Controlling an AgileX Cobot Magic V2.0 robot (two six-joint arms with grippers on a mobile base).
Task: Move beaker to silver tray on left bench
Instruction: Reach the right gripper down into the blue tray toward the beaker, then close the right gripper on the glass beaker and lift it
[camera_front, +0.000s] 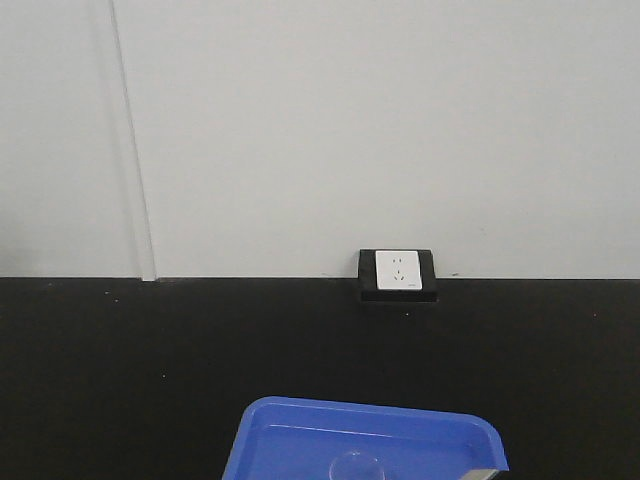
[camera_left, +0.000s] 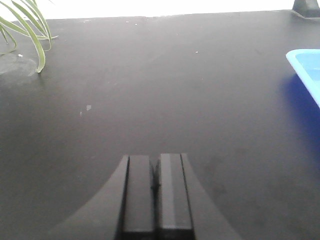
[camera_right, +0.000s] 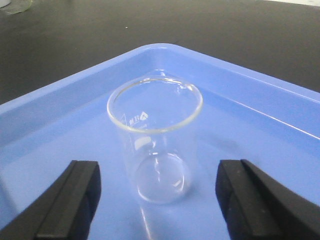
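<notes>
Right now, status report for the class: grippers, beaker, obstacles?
Right gripper open, short of beaker. Left gripper shut, empty. Beaker upright in blue tray. Nothing seen in the way.

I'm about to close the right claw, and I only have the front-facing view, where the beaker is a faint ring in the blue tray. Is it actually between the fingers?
Observer: Not yet. The right wrist view shows the beaker upright in the blue tray, ahead of the fingers of the open right claw, touching neither.
Operator: And the left claw?
Observer: The left claw is shut and empty over bare black bench top. The tray's corner is at that view's right edge.
Operator: Any sign of the silver tray?
Observer: None in any view. The left wrist view adds only plant leaves at its upper left.
</notes>
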